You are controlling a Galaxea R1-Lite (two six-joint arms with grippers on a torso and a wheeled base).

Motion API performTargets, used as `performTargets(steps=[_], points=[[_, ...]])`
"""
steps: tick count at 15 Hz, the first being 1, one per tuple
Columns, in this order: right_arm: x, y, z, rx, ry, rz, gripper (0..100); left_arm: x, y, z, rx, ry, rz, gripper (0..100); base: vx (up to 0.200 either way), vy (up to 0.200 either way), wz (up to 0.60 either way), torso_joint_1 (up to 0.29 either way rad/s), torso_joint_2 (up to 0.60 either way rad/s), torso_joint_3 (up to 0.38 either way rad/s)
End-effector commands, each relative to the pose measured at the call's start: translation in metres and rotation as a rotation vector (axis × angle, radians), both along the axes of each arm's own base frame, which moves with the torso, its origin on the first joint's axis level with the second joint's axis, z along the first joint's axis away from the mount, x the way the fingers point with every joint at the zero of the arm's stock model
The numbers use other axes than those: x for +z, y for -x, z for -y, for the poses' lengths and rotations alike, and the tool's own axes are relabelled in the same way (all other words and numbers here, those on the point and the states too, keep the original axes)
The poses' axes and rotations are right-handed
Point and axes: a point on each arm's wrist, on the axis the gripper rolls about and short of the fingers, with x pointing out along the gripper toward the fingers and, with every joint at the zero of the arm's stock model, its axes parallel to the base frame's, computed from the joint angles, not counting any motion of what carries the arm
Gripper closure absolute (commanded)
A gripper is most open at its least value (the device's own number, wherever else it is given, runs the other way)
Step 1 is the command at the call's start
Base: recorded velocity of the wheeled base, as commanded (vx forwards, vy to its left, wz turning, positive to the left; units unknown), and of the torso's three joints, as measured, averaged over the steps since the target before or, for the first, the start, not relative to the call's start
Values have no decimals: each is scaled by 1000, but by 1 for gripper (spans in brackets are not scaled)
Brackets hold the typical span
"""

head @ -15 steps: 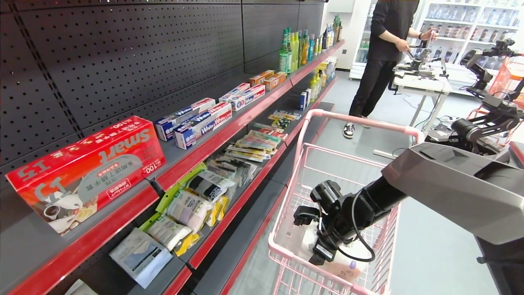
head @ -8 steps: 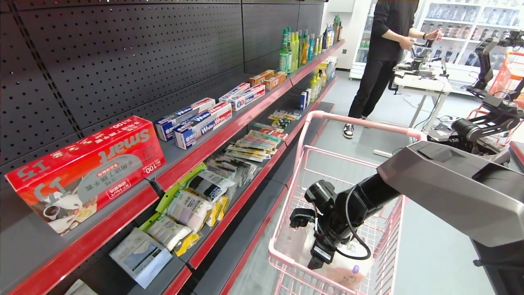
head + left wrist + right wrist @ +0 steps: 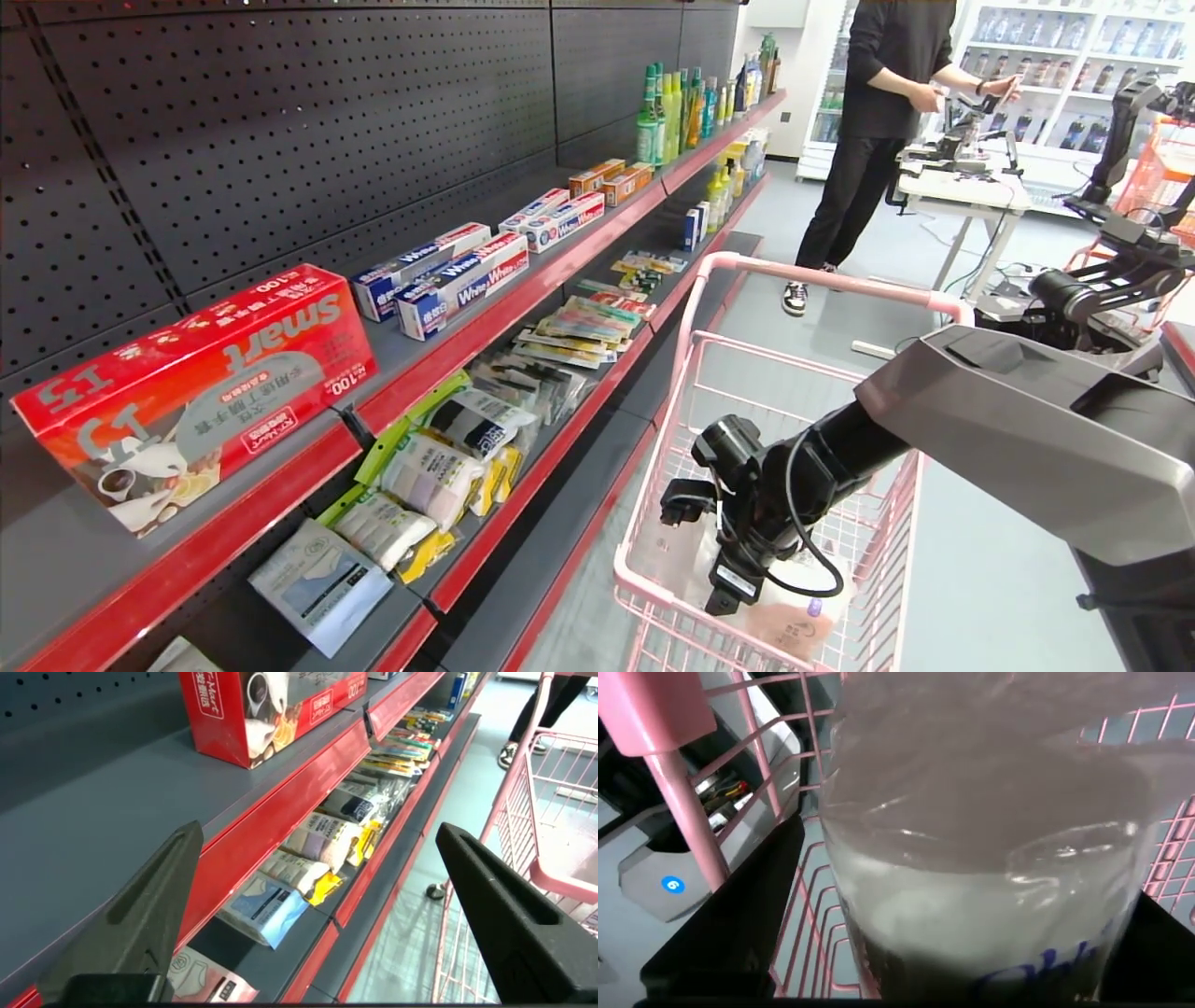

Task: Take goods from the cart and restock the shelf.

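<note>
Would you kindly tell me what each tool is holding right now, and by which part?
The left tool is open and empty. The right tool sits at a plastic-wrapped pack in the pink cart; it is open and does not grip it.

1. A white bench (image 3: 966, 191) stands far off on the grey floor (image 3: 990, 597), with dark equipment on its top.
2. Behind the bench, white display racks (image 3: 1046, 47) hold rows of bottles.
3. An orange trolley (image 3: 1153, 173) stands at the far right, near the bench.
</note>
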Motion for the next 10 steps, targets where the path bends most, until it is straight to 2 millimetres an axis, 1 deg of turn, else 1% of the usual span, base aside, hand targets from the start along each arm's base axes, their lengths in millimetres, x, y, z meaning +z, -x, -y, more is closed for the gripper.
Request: performTargets(steps=[1, 4, 5, 10], points=[[-2, 2, 0, 1, 5, 10, 0, 0, 0, 0, 1, 0, -1, 0, 0, 0, 0, 0, 0, 0], [-6, 4, 1, 0, -3, 32, 0, 0, 0, 0, 1, 0, -1, 0, 0, 0, 0, 0, 0, 0], [-7, 5, 1, 1, -3, 32, 100, 0, 0, 0, 1, 0, -1, 0, 0, 0, 0, 0, 0, 0], [-9, 7, 3, -17, -17, 42, 100, 0, 0, 0, 1, 0, -1, 0, 0, 0, 0, 0, 0, 0]])
